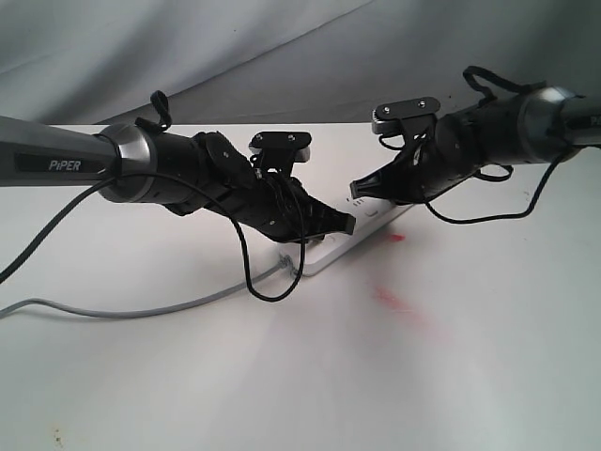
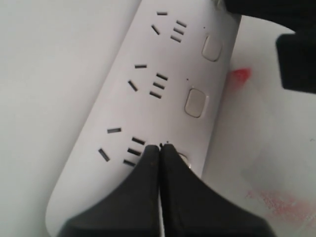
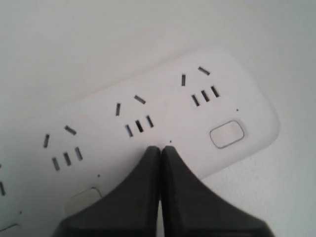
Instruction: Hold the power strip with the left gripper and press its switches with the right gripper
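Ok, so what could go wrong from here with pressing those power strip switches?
The left gripper is shut, tip over the power strip beside a switch, not clamped around it: the strip may slide, or that switch get pressed. The right gripper, also shut, points between two switches, so it could miss.

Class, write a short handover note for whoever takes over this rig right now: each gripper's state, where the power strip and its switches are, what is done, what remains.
Left gripper: jaws shut, tip down on the strip beside a half-hidden switch, apparently pinning it.
Right gripper: jaws shut, tip at the strip's face between the end switch and the next switch, on neither.
Strip lies flat on the table; cord trails toward the left arm's side.
Done: strip seems held. Which switches were pressed cannot be told.
Left: bring the right tip onto each switch and press.
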Available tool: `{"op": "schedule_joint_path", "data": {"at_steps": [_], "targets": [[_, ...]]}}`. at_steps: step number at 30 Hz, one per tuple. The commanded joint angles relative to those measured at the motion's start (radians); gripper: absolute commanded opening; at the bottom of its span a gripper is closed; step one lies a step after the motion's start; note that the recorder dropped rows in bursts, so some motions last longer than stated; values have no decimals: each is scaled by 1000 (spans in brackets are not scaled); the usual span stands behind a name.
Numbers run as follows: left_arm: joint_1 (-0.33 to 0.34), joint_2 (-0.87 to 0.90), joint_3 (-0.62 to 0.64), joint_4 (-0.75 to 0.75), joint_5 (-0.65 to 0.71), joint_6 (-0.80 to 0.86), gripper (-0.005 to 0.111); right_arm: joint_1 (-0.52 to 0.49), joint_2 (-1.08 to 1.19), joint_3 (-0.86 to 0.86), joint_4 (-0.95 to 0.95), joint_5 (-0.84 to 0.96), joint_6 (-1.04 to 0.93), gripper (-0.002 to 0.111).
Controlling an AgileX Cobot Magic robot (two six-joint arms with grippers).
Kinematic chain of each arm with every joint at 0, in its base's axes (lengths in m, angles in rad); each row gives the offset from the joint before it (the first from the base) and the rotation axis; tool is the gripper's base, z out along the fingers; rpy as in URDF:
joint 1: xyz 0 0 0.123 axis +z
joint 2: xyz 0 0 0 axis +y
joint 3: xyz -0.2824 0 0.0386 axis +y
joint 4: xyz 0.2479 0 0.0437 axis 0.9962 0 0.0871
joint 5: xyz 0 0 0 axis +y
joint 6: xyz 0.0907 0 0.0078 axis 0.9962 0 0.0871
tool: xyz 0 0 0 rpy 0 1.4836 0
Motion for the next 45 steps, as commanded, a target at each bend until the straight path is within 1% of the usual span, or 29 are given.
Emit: {"op": "schedule_joint_path", "data": {"at_steps": [1,13,21,38,43,45], "targets": [[-5,-3,-5,-5,-6,1,0,8,-63,9,7,27,-19,0],[-5,-3,-5,-5,-6,1,0,68,-65,6,10,23,-29,0],[-5,-3,-5,-5,-6,1,0,70,-9,9,10,46,-29,0],[-5,-3,-5,-5,-6,1,0,75,11,16,10,82,-29,0],[-5,-3,-5,-5,-6,1,0,91,11,116,29,-24,-20,0],[-5,-3,-5,-5,-6,1,0,91,11,116,29,-24,-20,0]]}}
